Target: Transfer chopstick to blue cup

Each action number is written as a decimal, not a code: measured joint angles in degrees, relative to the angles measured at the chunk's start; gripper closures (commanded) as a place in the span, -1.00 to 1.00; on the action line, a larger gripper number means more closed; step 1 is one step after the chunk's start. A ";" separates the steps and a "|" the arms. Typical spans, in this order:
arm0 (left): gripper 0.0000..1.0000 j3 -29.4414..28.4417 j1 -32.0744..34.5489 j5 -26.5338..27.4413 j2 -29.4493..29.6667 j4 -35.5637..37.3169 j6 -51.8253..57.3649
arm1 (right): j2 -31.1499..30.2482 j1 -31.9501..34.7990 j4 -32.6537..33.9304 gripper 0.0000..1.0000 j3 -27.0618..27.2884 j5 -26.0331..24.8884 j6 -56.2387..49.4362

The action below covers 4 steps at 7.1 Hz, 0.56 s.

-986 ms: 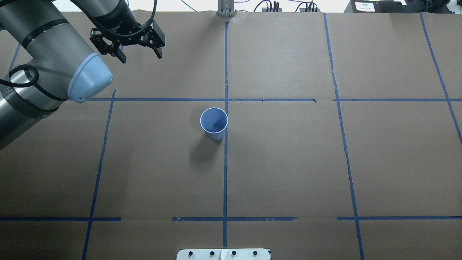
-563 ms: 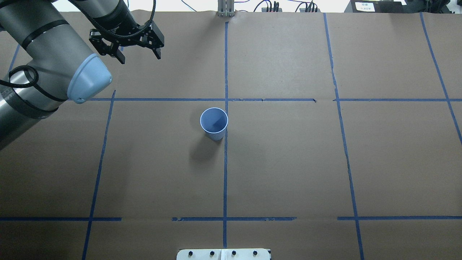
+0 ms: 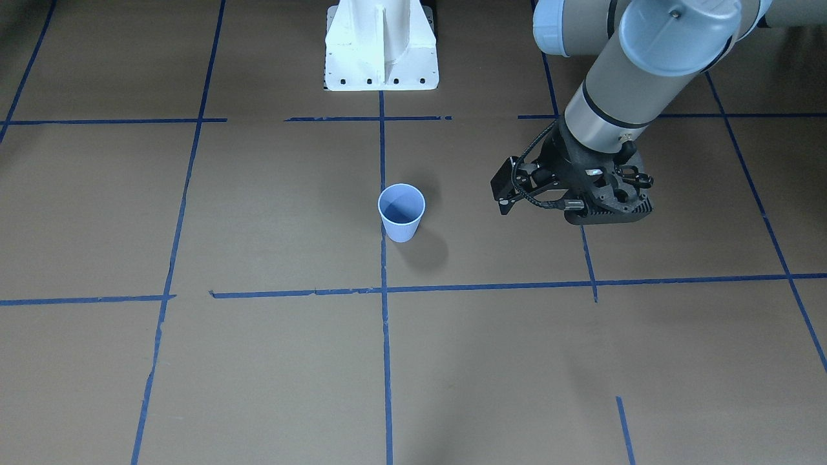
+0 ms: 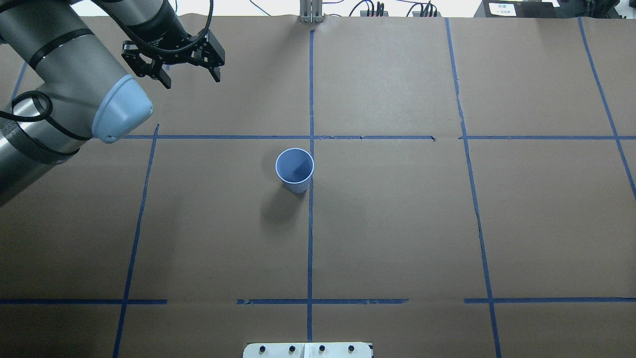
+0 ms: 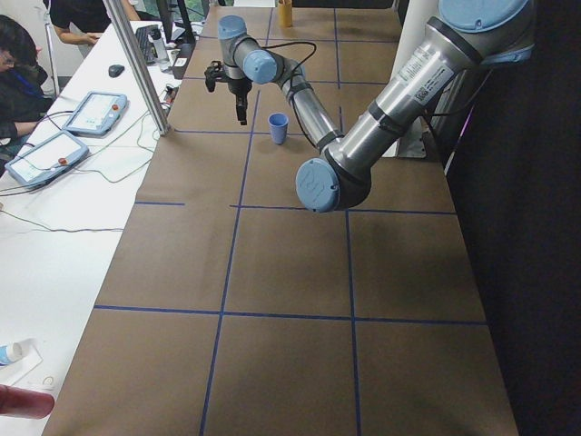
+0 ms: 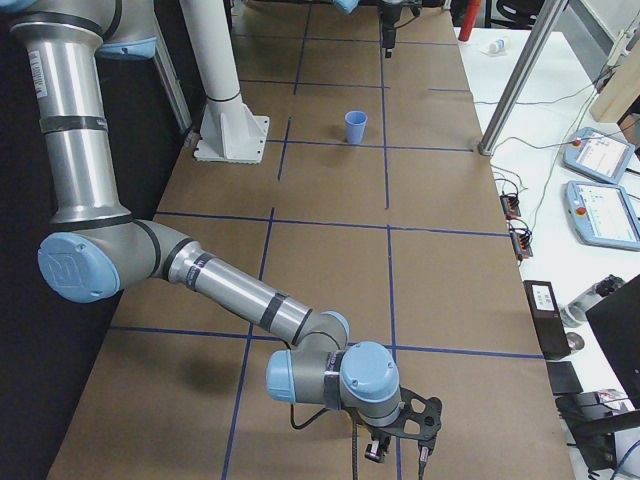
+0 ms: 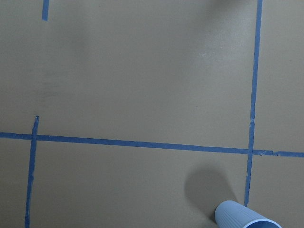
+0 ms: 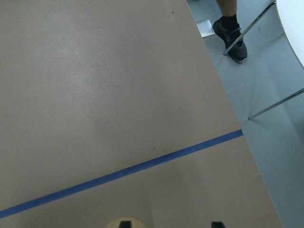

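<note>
From overhead, you've got one blue cup [image 4: 295,169] upright on the brown table [image 4: 397,223], mouth up, its long axis vertical, just left of the centre tape line [image 4: 310,238]. The left gripper [image 4: 192,79] hangs well apart from it at the far left, jaws spread wide with nothing between them.

The front-facing view shows you that gripper only from behind its wrist, one finger showing at the left. The cup's shadow falls toward you.

Look along from the left end: here you get what the overhead misses, two pendants [image 5: 95,111] on the side bench and a yellowish cylinder [image 5: 286,13] at the table's far end.

The right-end view is the only room view that gives you the right gripper [image 6: 398,458], low over the near end of the table.

On the left wrist camera, the cup's ribbed wall just clips the bottom right corner.

On the right wrist camera, two dark tips sit well apart at the bottom edge with a round yellowish top by the left one, partly between them, and a shoe [image 8: 230,33] is on the floor beyond.

The chopstick shows in no view, so I can't tell where it is or which way it points.
</note>
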<state>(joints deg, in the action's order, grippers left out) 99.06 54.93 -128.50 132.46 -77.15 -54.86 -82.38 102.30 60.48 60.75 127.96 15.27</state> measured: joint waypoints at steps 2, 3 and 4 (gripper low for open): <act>-1.00 0.00 -0.01 -0.06 -0.01 -0.04 -0.06 | 0.03 -0.16 -0.01 0.17 0.14 1.43 1.23; -1.00 0.00 -0.08 -0.08 -0.01 -0.14 -0.11 | 0.09 -0.39 -0.01 0.20 0.44 1.55 1.42; -1.00 0.00 -0.13 -0.08 -0.01 -0.27 -0.23 | 0.28 -0.88 -0.01 0.35 1.00 1.47 1.48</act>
<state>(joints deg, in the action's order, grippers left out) 99.05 54.80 -128.58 132.45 -77.43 -55.10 -82.10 101.42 60.47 61.75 129.43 16.76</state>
